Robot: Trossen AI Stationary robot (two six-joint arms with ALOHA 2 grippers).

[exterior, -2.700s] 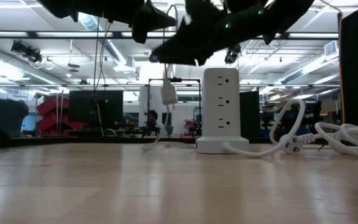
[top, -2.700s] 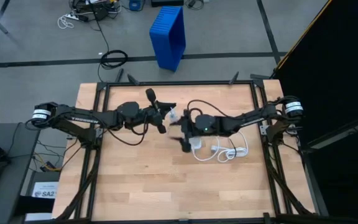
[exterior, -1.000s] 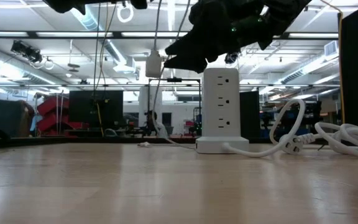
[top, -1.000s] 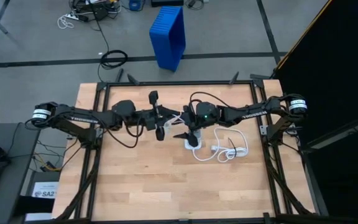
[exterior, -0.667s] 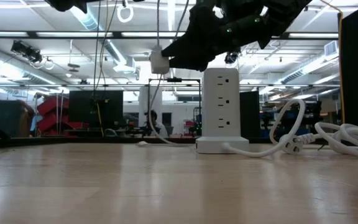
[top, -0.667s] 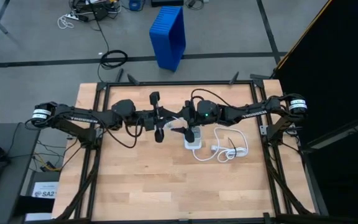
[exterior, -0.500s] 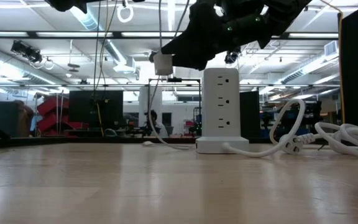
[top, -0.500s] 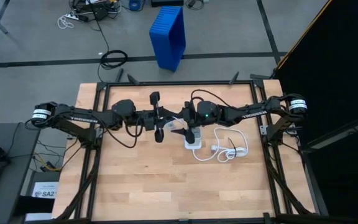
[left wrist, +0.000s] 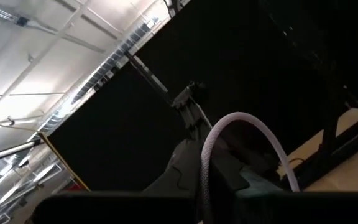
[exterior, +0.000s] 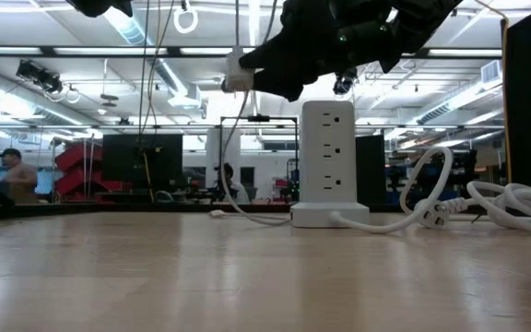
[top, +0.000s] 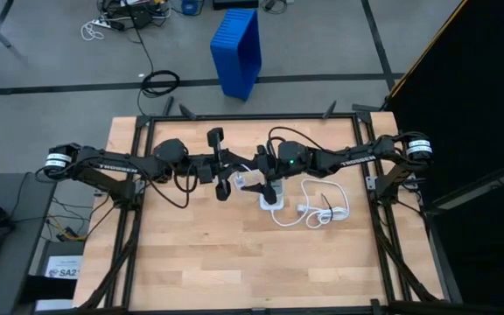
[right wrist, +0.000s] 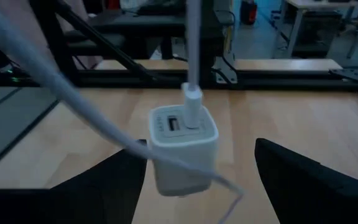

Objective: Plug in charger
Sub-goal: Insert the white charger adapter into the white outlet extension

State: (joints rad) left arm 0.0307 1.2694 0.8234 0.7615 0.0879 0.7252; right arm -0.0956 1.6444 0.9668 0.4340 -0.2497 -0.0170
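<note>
The charger (exterior: 237,81) still hangs upright in the air, up by the right gripper (top: 250,185), just left of the one white power tower (exterior: 328,163). That gripper's two fingers (right wrist: 303,180) stand spread either side of the charger (right wrist: 182,146), and I cannot tell whether they touch it. One thin white cable (right wrist: 191,56) plugs into its face. The left gripper (top: 225,185), at nine o'clock from the right one, is pressed together, with a white cord (left wrist: 244,140) curving past it; what it pinches I cannot tell. One thick white cord (top: 322,210) lies looped at three o'clock from the tower, on the table (top: 234,262).
</note>
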